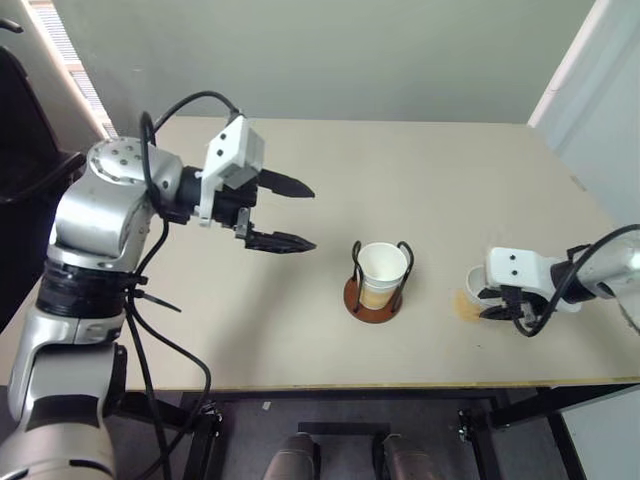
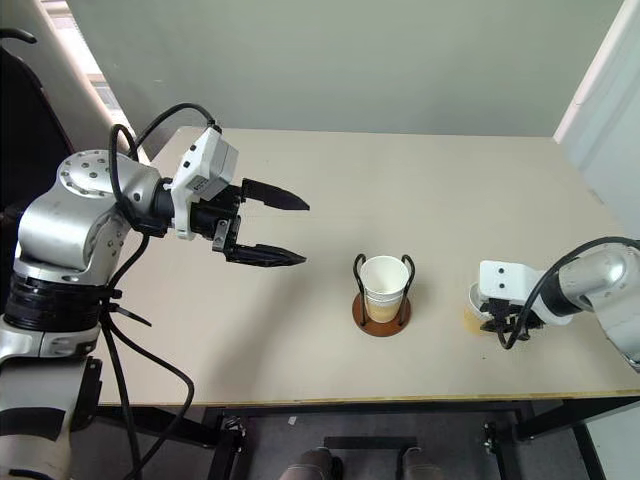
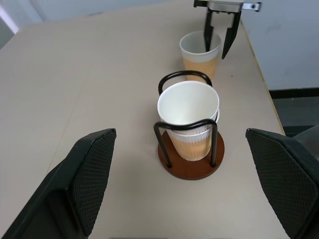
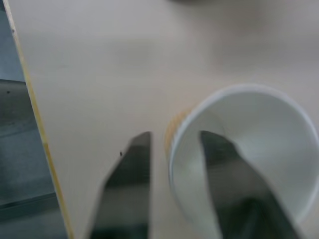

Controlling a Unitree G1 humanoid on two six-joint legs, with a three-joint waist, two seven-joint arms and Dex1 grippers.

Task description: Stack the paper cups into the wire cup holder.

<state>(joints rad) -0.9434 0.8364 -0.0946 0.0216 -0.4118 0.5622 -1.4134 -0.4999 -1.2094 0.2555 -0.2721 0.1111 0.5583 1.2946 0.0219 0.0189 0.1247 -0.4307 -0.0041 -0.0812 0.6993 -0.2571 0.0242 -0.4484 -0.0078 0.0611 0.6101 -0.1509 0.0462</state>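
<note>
The left claw hangs above the counter at about nine o'clock from the holder, its fingers spread wide and empty. The holder stands near the counter's front middle with nested cups upright inside its wire loops. At three o'clock from it, a lone cup stands upright; the right claw straddles its wall, one finger inside, one outside, nearly closed on the rim.
</note>
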